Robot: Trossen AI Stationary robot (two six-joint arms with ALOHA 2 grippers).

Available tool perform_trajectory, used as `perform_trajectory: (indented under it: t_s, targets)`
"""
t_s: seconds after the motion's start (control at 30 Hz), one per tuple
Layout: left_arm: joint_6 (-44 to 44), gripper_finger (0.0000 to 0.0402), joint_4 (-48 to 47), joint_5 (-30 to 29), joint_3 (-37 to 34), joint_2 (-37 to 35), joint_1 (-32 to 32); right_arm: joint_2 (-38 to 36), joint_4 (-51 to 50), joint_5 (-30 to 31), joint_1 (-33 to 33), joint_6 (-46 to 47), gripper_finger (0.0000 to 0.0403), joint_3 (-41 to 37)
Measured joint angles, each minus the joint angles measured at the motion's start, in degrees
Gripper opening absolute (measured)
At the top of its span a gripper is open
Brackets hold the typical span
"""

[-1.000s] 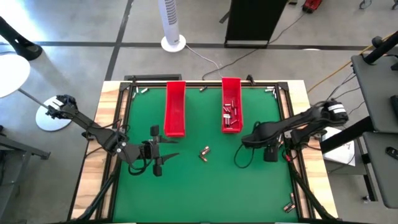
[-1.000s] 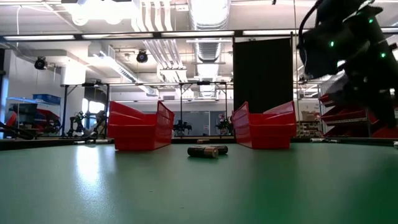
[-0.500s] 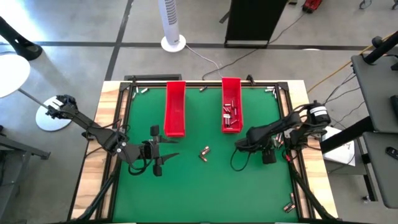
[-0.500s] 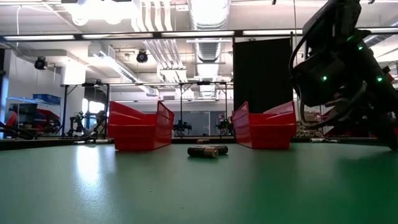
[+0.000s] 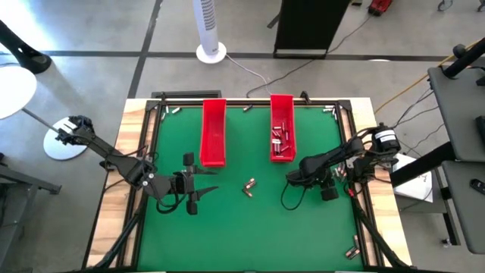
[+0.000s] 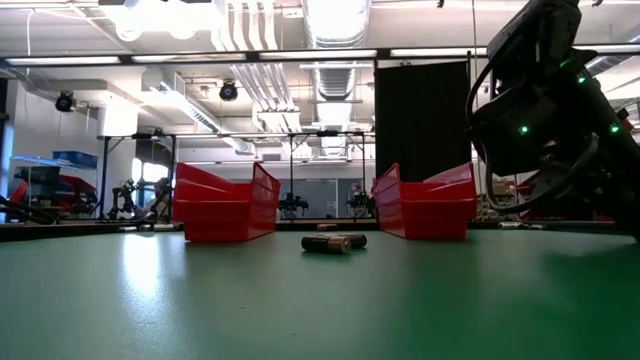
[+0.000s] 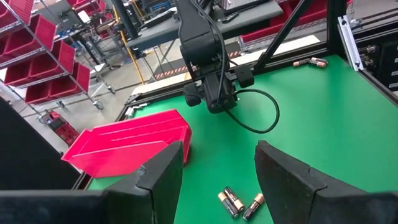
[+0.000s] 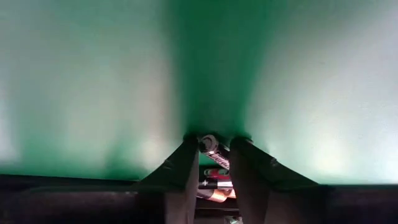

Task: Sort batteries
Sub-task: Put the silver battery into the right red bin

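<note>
Green matting is covering the whole table [image 5: 250, 227], framed by a black rail and pale wood edges, with a grey workshop floor and a white fan stand lying beyond it. Two long red trays are sitting side by side along the far edge: the left tray [image 5: 213, 133] is looking bare from above, while the right tray [image 5: 282, 114] is carrying a scatter of batteries [image 5: 280, 139] toward its near end. Out in the middle of the mat, between the two arms, a small cluster of loose batteries [image 5: 248, 186] is lying on its side, and the low view is catching it as well [image 6: 333, 242], just in front of the trays. More strays are resting by the near right corner [image 5: 353, 247]. Over on the left, the left gripper [image 5: 198, 184] is hovering above the mat with its fingers [image 7: 283, 171] spread apart and nothing between them. On the right, the right gripper [image 5: 328, 177] is pointing down at the mat near the right-hand rail, its fingers [image 8: 180, 168] pinching in on a battery [image 8: 208, 143] at the tips.
</note>
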Motion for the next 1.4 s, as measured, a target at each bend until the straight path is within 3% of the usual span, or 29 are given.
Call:
perform_trajectory:
  t_s: [0.37, 0.7, 1.07, 1.27, 1.4]
  targets:
    - [-0.02, 0.018, -0.01, -0.02, 0.0, -0.16, -0.04, -0.02, -0.02, 1.94, 0.02, -0.93, 0.0041, 0.0]
    - [-0.17, 0.018, -0.01, -0.02, 0.0, -0.42, -0.11, -0.08, -1.07, 6.08, -0.02, -0.73, 0.0038, 4.61]
    - [-0.2, 0.018, -0.31, -0.02, 0.0, -0.61, -0.37, -1.86, -5.81, 4.67, 0.13, 3.43, 0.0038, 16.77]
    - [-0.22, 0.018, -0.47, -0.02, 0.0, -0.66, -0.37, -2.32, -8.33, -1.48, 0.13, 8.02, 0.0038, 25.86]
    - [-0.44, 0.018, -0.49, -0.02, 0.0, -0.66, -0.37, -2.47, -8.01, -2.15, 0.13, 9.04, 0.0038, 32.2]
